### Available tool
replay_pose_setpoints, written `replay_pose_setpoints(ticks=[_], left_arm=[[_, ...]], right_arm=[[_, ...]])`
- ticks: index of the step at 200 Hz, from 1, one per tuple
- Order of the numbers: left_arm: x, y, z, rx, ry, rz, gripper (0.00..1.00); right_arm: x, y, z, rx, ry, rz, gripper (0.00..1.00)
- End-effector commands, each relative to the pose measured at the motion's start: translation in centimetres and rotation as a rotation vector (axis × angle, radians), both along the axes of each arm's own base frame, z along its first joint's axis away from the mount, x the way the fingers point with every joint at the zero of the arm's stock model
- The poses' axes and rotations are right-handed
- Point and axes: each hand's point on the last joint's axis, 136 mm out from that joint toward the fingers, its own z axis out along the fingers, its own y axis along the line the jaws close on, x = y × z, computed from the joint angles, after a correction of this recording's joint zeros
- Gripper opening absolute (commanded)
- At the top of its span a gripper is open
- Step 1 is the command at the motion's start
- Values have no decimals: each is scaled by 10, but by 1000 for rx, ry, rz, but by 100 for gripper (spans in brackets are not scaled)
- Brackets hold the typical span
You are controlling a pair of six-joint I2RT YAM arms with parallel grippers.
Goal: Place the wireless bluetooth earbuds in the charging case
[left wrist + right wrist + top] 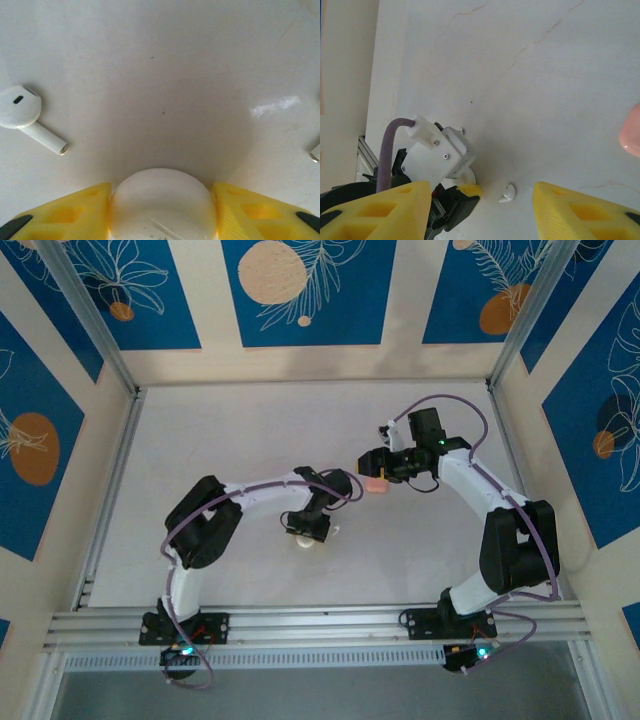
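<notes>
The left jaws were pinching a white charging case [162, 200], with one yellow pad [85, 210] pressed against each rounded flank, low over the pale bench [175, 60].

Every place below is given relative to that case. In the left wrist view a white earbud [25, 112] lay flat on the bench, ahead of the case and off to its left, clearly apart from it. Its bulb end was farther from the case and its stem slanted back toward it, so its long axis ran diagonally to the line of the jaws. Ahead and to the right of the case, the tip of a second white stem [315, 152] showed at the picture's edge.

The right jaws stood spread, with bare bench between them. They were held higher and pointed back toward the case from beyond it. Near them, on the far side of the case, was a pale pink rounded object [631, 132]. I could not tell what it was, or whether it touched the jaws. The right wrist view showed a small white piece [507, 192] on the bench just beside the case, likely one of those earbuds.

The left arm [200, 525] was nearer both earbuds, but its jaws were full. The right arm [500, 530], with free jaws, looked the likelier one to reach across and take a stem across its length.
</notes>
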Motion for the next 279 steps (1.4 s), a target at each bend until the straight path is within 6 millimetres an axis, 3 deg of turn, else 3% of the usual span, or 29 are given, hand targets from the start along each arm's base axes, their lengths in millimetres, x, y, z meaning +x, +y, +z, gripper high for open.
replay_pose_setpoints(ticks=[1,56,102,157,179,206,279], left_arm=[[-15,11,-10,24,50,7,43],[-6,5,22,-63,-48,-10,42],[8,-9,60,-230,-185,-45,39],[7,-33,109,-473,-430,-436,41],[3,-38,127,-529,-528,-589,41],[-2,-39,139,-565,-643,-726,41],[-12,-39,156,-571,-796,-933,39]], right_arm=[[-7,0,7,3,0,-1,56],[-11,-2,19,25,-64,-8,56],[-32,-5,32,86,-149,-5,56],[-57,-8,39,257,23,17,55],[-64,-4,41,317,125,39,50],[-80,10,47,370,190,118,45],[-112,37,33,306,276,211,44]])
